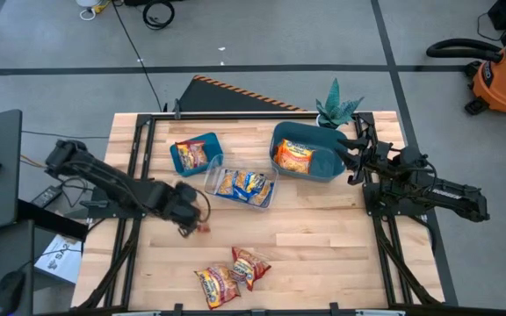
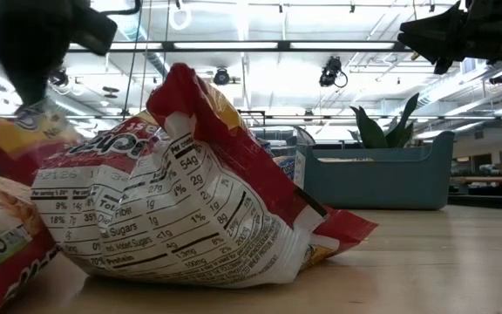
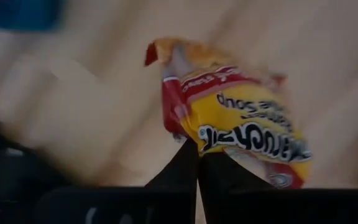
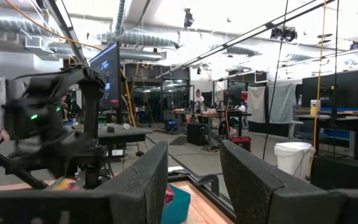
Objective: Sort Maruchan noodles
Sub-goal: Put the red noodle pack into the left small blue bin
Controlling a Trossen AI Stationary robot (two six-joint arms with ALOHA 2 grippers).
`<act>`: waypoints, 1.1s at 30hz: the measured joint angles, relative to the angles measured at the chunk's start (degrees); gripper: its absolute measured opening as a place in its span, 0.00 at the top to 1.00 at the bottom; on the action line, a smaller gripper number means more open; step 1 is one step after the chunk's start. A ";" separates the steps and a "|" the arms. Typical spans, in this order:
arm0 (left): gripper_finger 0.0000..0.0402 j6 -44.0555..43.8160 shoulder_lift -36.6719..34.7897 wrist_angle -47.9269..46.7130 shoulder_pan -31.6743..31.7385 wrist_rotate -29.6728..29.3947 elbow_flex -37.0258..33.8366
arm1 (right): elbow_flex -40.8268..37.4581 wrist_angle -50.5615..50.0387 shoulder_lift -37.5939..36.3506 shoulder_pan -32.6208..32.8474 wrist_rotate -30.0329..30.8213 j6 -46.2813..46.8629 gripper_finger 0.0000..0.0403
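Above the bench's [image 1: 323,228] middle, the left hand [image 1: 193,226] is clenched on a red-and-yellow noodle packet [image 3: 241,127]. The right hand [image 1: 351,158], fingers spread, hovers beside the large teal bin [image 1: 323,167].

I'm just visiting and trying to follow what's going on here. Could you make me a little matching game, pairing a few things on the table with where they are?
Things:
1. left gripper
2. right gripper
3. clear tray
4. two red-and-yellow packets

Places:
A. lying loose on the wood at the table's front edge
B. over the big teal bin, fingers apart
C. between the two teal bins, holding blue-and-yellow packets
D. mid-table on the left, pinching a red-and-yellow packet

Pairs: 1-D, 2-B, 3-C, 4-A
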 joint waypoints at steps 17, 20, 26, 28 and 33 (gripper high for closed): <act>0.98 24.74 -14.12 2.98 24.20 -16.05 0.00 | -0.02 -0.02 0.01 0.01 0.00 0.00 0.62; 0.98 32.38 -14.36 9.92 29.20 -16.17 0.00 | -0.02 0.00 0.02 0.00 0.00 -0.01 0.62; 0.98 46.83 -12.99 22.36 38.26 -21.76 0.00 | -0.02 0.00 0.01 0.00 0.00 0.00 0.62; 0.98 50.82 -11.76 26.12 41.10 -22.34 0.00 | -0.02 0.00 0.02 0.00 0.00 -0.01 0.62; 0.98 54.93 -6.60 29.31 46.80 -17.98 0.00 | -0.02 0.00 0.02 0.02 0.02 -0.04 0.62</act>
